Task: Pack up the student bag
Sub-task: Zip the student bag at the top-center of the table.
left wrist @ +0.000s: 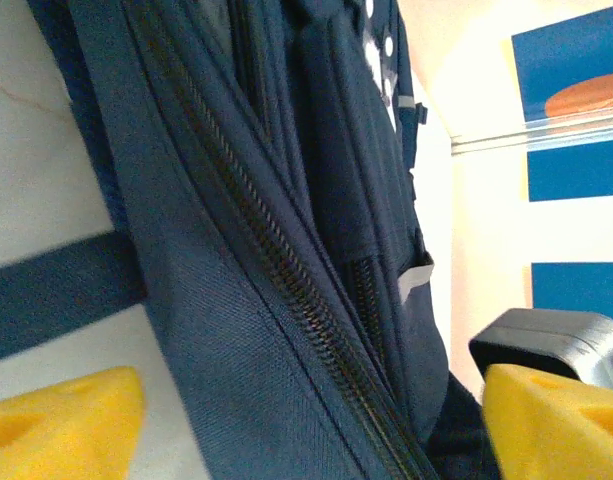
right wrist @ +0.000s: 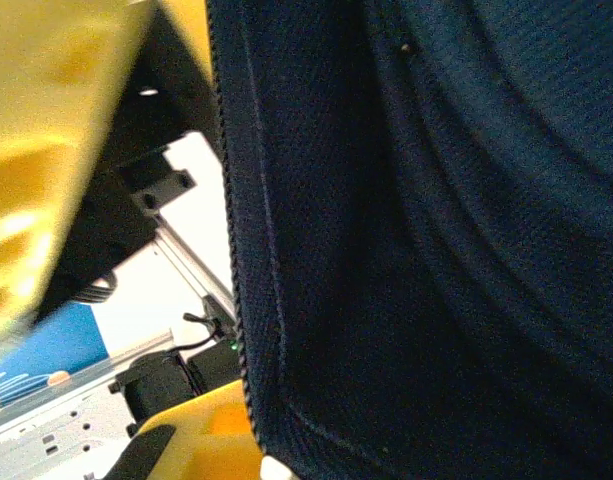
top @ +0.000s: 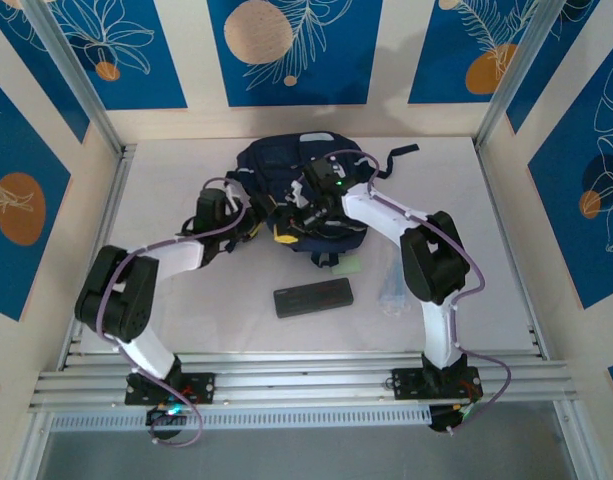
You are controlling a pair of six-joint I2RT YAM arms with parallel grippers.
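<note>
With the student bag [top: 306, 195] lying at the table's [top: 186, 300] 12 o'clock end, its fabric edge should be held taut by the right fingers [right wrist: 56, 150] clamped on it, while the left fingers [left wrist: 66, 415], spread apart beside the zipper [left wrist: 286, 290], are still closing on the 9 o'clock lip.

student bag [top: 271, 165]: dark navy fabric is shown, with a black zip [left wrist: 286, 290] and white dots
left tool [left wrist: 306, 430]: fingers [left wrist: 61, 420] are coloured yellow
surface [top: 186, 290]: white
flat case [top: 314, 298]: black
wall panels [top: 326, 60]: blue, patterned with orange discs and white leaf outlines
</note>
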